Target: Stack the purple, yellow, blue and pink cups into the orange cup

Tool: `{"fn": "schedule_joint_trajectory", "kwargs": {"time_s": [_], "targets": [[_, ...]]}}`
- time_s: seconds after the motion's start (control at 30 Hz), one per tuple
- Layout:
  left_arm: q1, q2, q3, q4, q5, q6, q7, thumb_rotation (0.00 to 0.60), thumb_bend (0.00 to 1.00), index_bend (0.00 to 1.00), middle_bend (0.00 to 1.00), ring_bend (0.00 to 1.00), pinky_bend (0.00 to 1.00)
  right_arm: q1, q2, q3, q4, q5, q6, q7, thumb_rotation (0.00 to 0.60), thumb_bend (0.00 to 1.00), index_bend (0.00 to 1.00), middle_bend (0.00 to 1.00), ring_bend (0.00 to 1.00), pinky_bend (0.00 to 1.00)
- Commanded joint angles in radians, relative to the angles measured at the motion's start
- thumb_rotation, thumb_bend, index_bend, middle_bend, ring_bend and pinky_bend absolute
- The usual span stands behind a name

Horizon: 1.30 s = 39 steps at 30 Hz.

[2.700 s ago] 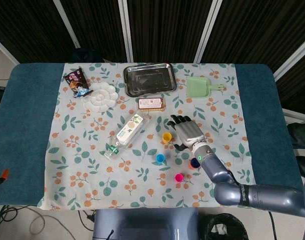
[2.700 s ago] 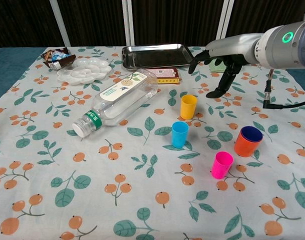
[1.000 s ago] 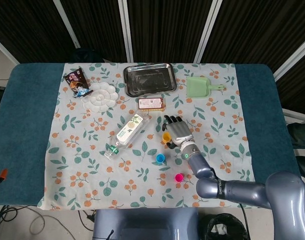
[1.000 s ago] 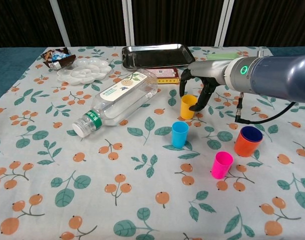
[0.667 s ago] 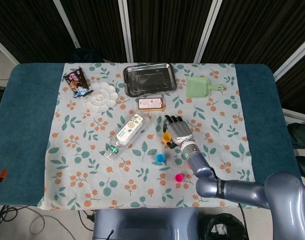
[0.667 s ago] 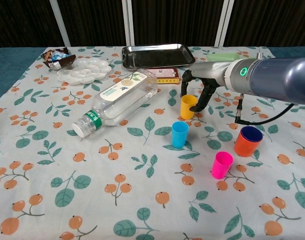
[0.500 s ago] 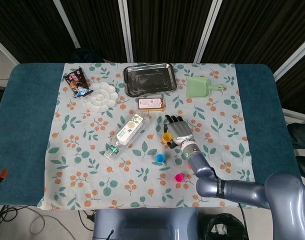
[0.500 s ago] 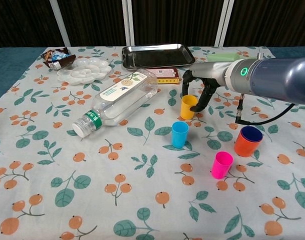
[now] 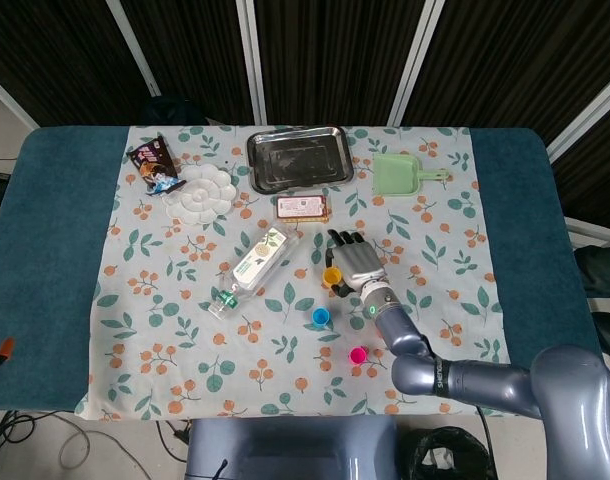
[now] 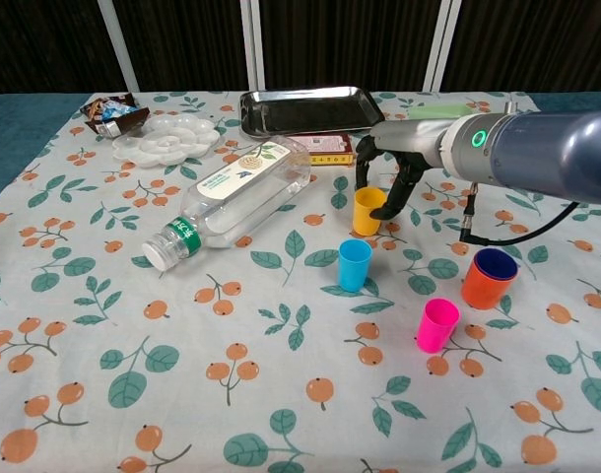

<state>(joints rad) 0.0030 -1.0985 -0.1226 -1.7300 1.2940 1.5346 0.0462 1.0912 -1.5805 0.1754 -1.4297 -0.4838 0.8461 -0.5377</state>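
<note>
The yellow cup (image 10: 368,211) (image 9: 332,276) stands upright on the floral cloth. My right hand (image 10: 393,169) (image 9: 358,262) is curled over its rim, thumb on the near side and fingers on the far side, gripping it. To the right stands the orange cup (image 10: 488,280) with the dark purple cup nested inside; in the head view my forearm hides it. In front of the yellow cup stands the blue cup (image 10: 354,264) (image 9: 321,317). The pink cup (image 10: 436,325) (image 9: 357,354) stands nearer the front edge. My left hand is out of both views.
A clear plastic bottle (image 10: 232,200) lies on its side left of the cups. Behind are a metal tray (image 10: 305,108), a white palette (image 10: 167,140), a snack box (image 9: 303,207), a green scoop (image 9: 405,173) and snack packets (image 9: 153,165).
My right hand swung left from mid-air and came down over the yellow cup, then closed around its rim. The cup has shifted slightly left.
</note>
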Motion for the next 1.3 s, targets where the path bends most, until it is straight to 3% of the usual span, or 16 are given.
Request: {"fn": "schedule_joint_trajectory", "kwargs": {"time_s": [0.03,0.27,0.53,0.73,1.07,1.3], "targets": [[0.0,0.001,-0.001,0.001,-0.001,0.0,-0.001,0.6,0.22,0.14,0.07,0.01,0.0,-0.002,0.028,0.002,-0.031,-0.005,0.003,-0.004,0.6,0.4,0.47,0.0,0.08,0.09],[0.0,0.002,0.001,0.0,0.004,0.001,-0.001,0.6,0.22,0.14,0.07,0.01,0.0,-0.02,0.215,0.009,-0.22,0.006,-0.001,-0.01,0.6,0.4,0.47,0.0,0.08,0.09],[-0.001,-0.001,0.003,-0.004,0.009,0.001,0.003,0.6,0.22,0.14,0.07,0.01,0.0,-0.088,0.496,-0.059,-0.501,-0.072,-0.016,-0.01,0.6,0.4,0.47,0.0,0.08,0.09],[0.0,-0.001,0.002,-0.006,0.01,0.004,-0.003,0.6,0.22,0.14,0.07,0.01,0.0,-0.165,0.622,-0.09,-0.63,-0.176,-0.018,0.061,0.6,0.4,0.47,0.0,0.08,0.09],[0.0,0.0,0.002,-0.005,0.011,0.003,-0.005,0.6,0.22,0.14,0.07,0.01,0.0,-0.293,0.67,-0.133,-0.671,-0.396,0.022,0.165,0.6,0.4,0.47,0.0,0.08,0.09],[0.001,0.0,0.002,-0.008,0.011,0.006,-0.003,0.6,0.22,0.14,0.07,0.01,0.0,-0.336,0.642,-0.142,-0.626,-0.465,0.022,0.23,0.6,0.4,0.47,0.0,0.08,0.09]]}}
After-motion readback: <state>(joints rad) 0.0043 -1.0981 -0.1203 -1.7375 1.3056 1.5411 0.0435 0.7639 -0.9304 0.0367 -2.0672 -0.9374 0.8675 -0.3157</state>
